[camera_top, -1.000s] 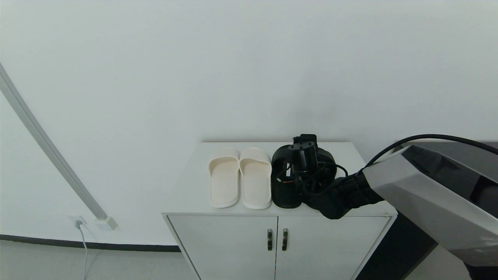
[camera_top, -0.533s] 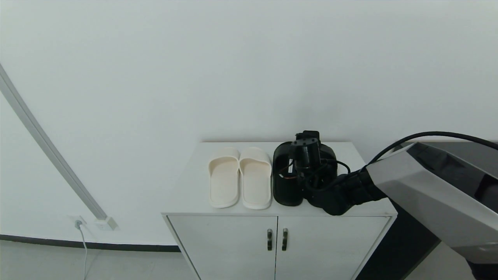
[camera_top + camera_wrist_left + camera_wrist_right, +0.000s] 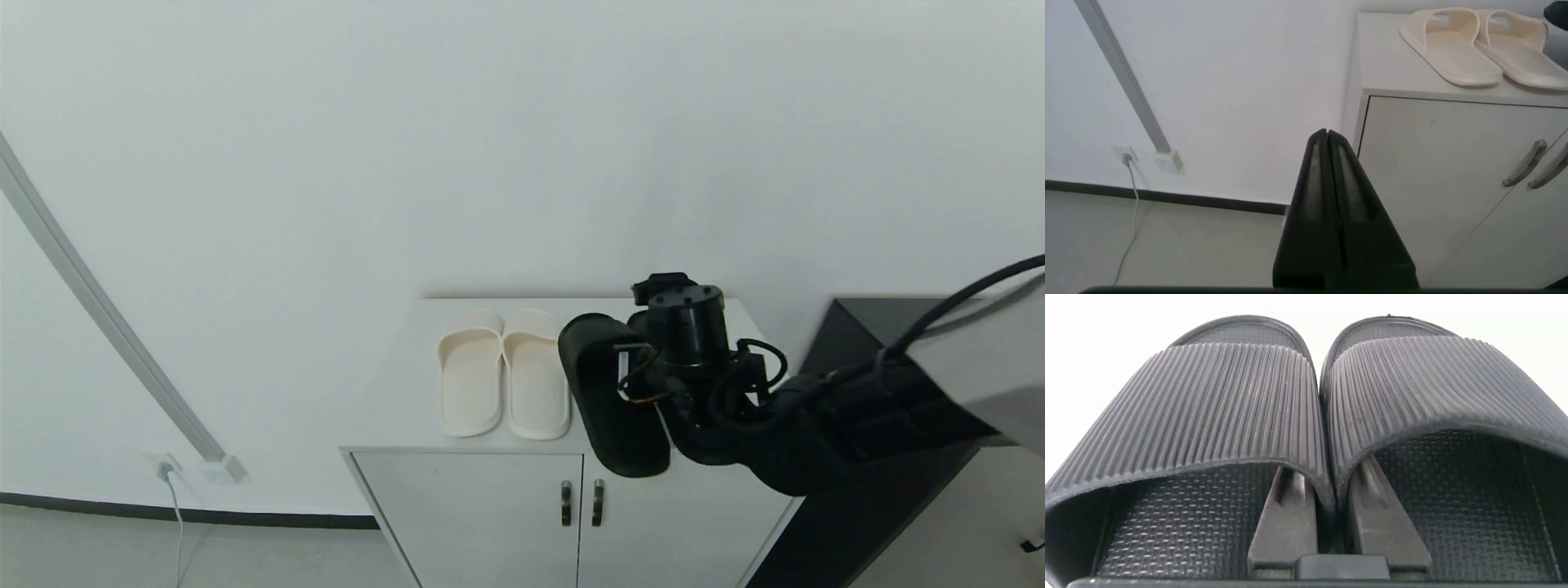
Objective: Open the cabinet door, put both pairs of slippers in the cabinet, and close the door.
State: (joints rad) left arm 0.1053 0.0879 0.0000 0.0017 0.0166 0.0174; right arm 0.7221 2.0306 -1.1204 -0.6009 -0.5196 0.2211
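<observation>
Plain white wall [image 3: 522, 122] behind a white two-door cabinet [image 3: 408, 392]; inspection follows.

**Progress**
- Both doors are flush and closed, with the paired handles [image 3: 565, 502] untouched. The opening step is not done.
- White slippers [image 3: 531, 380] lie flat on the cabinet top, toes to the wall. They are not yet stowed.
- Black slippers [image 3: 612, 400] sit at 3 o'clock of the white pair and just beside it. They are gripped, tilted, and appear raised off the top. The heel end points to 5 o'clock and overhangs the front edge above the right door.
- Right claw [image 3: 1329, 506]: nearly closed. One finger runs under each ribbed strap, pinching the two inner strap edges together, so both black slippers [image 3: 1241, 416] are carried as one.
- Left claw [image 3: 1328, 143]: fingers pressed fully together and holding nothing. It hangs low off the cabinet's left front corner, well apart from the handles.
- Judgement: the task is at an early stage. Still to do are opening a door, placing both pairs inside, and closing up. With the right claw loaded, the free left claw looks the likelier one for the handle.

**Change from the earlier frames**
- A second ago the black pair lay flat on the top, parallel to the white pair, with the right arm over it.
- It has since been lifted, swung so its heel is out past the front edge, and drawn toward the robot.
- The right arm has pulled back toward 4 o'clock.
- The white pair, the cabinet and the doors have not moved.
</observation>
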